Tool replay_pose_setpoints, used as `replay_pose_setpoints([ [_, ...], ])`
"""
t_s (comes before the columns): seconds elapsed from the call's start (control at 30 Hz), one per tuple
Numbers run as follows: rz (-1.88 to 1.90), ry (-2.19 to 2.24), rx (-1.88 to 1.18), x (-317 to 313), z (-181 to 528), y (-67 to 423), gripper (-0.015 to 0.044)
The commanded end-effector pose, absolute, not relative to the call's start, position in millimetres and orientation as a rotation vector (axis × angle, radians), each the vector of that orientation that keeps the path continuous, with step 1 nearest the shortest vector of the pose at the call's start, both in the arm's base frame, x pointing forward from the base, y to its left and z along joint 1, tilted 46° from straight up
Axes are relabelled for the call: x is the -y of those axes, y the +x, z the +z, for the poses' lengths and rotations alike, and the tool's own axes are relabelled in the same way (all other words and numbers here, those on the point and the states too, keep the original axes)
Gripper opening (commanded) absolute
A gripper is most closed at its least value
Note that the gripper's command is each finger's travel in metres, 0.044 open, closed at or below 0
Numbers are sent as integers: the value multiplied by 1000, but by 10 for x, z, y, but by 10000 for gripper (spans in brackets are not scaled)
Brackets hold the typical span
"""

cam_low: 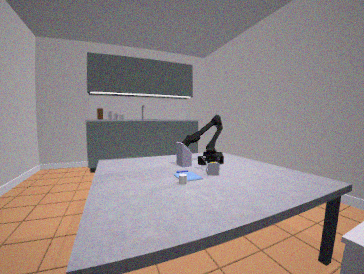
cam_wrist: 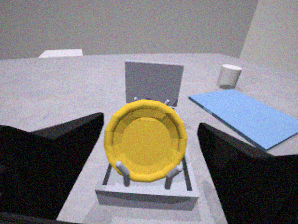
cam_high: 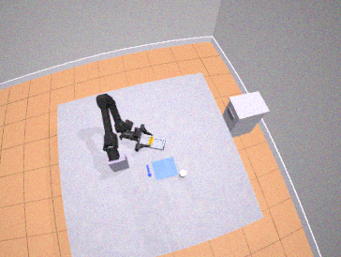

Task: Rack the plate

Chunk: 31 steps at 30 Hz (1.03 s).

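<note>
One yellow plate (cam_wrist: pixel 145 140) is seen standing upright in the one dish rack (cam_wrist: pixel 146 189), between its rails, mid-table. The gripper (cam_wrist: pixel 150 165) is spread wide, with nothing held. One white cup (cam_wrist: pixel 229 75) and one blue mat (cam_wrist: pixel 248 116) are counted.

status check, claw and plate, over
Claw open, fingers apart from the plate. Yellow plate upright in the dish rack, resting between its rails. Nothing in the way behind; arm not yet moved away.
</note>
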State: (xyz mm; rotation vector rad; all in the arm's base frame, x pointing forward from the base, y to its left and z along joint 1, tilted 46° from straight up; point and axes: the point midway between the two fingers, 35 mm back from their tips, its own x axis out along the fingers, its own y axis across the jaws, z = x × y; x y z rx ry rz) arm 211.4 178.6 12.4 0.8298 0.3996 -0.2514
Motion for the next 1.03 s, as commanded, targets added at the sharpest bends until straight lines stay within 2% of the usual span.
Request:
replay_pose_setpoints([
  [0.0, -251, 830, -400, -1786, 124, 2114, 400],
  [0.6, -253, 792, -392, -1051, 991, 2333, 400],
  [1.0, -302, 591, -525, -926, 860, 2459, 400],
])
